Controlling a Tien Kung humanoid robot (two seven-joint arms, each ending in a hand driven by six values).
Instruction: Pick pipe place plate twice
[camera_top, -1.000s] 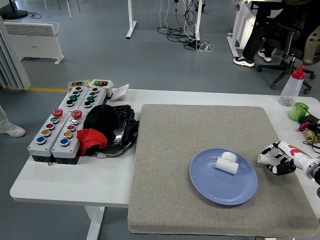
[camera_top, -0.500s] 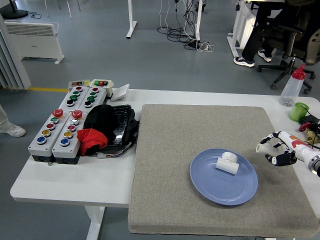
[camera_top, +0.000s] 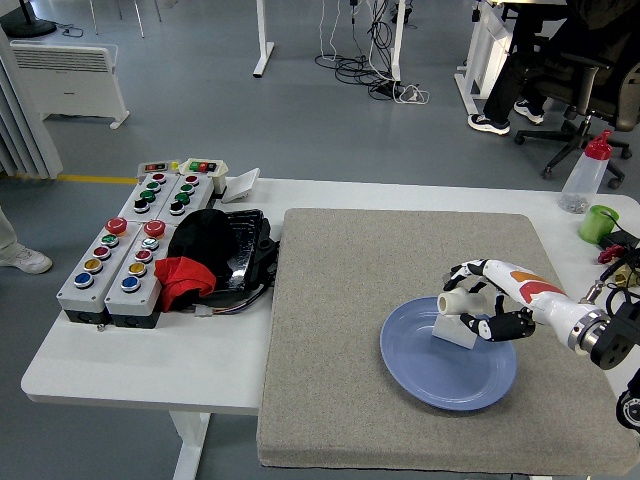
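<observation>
Right hand reached in from the right edge, over the blue plate on the grey mat. Fingers curled loosely around a white pipe piece above the plate; whether truly gripped or only touching, impossible to tell. Second white pipe piece lay just below on the plate, partly hidden by the hand. Plate sat in the mat's right half, well apart from the mat's near and far edges, with open mat to its left and front. Left hand out of view.

On the white table left of the mat: several grey button boxes with coloured buttons, and a black-and-red bundle just beside the mat's left edge, on a dark tray. Bare tabletop ran along the near left corner. At the table's far right edge: a clear spray bottle with red top and a green cup, both clear of the mat. Beyond the table, grey floor, cables, desk legs, and a seated person's legs and shoes at top right.
</observation>
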